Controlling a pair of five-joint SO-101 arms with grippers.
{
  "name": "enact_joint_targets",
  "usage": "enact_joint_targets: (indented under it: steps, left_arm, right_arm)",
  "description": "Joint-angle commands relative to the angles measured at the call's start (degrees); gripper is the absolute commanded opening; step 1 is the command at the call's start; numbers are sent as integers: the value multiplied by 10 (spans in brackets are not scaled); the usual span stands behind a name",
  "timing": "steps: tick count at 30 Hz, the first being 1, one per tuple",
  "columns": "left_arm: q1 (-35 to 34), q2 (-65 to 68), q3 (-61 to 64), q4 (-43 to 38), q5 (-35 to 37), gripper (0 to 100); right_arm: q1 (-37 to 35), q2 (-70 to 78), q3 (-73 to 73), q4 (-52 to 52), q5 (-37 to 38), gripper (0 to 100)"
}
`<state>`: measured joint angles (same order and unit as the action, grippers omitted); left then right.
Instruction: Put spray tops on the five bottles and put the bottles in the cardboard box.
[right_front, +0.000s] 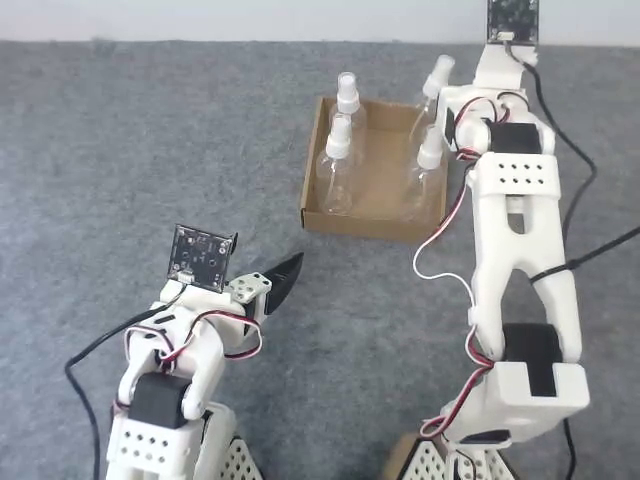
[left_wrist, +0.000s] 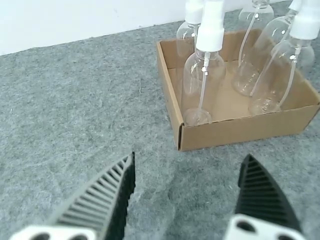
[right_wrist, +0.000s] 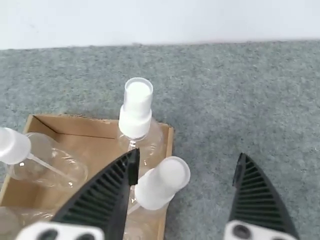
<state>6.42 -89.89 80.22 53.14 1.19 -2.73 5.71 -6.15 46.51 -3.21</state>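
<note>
Since the right pincer (right_wrist: 187, 156) stood apart, a bottle's spray top (right_wrist: 162, 182) just beside one jaw, best judged: lift straight clear.

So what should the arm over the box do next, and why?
Probably lift the right claw straight up, clear of the cardboard box. Its jaws stand open on either side of a spray bottle that already has its top on and stands in the box, so there seems nothing left to hold there.
</note>
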Motion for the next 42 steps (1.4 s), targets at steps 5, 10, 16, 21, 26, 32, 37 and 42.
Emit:
enact_joint_targets:
  steps: [5,10,16,21,26,32,37,42]
  left_arm:
    - [-3,-7,-5,-16,-5,308]
    - [-3,-7,-5,-16,-5,308]
    - [-3,-7,-5,-16,-5,308]
    - [-3,-7,-5,-16,-5,308]
    - [-3,-7,-5,-16,-5,308]
    - [-3,-7,-5,-16,-5,308]
    - [-3,-7,-5,-16,-5,308]
    - [-3,-7,-5,-16,-5,308]
  right_arm:
    - [-2,-7,-6,8,7,241]
    - [-3,-7,-6,6,7,187]
    - [-3,-7,-6,2,7,173]
    - [-3,-7,-6,4,7,173]
    - [-3,-7,-6,7,7,173]
    - [-3,-7,-6,7,7,169]
    - [-3,-7,-6,4,7,113]
    - [0,-7,-6,8,7,113]
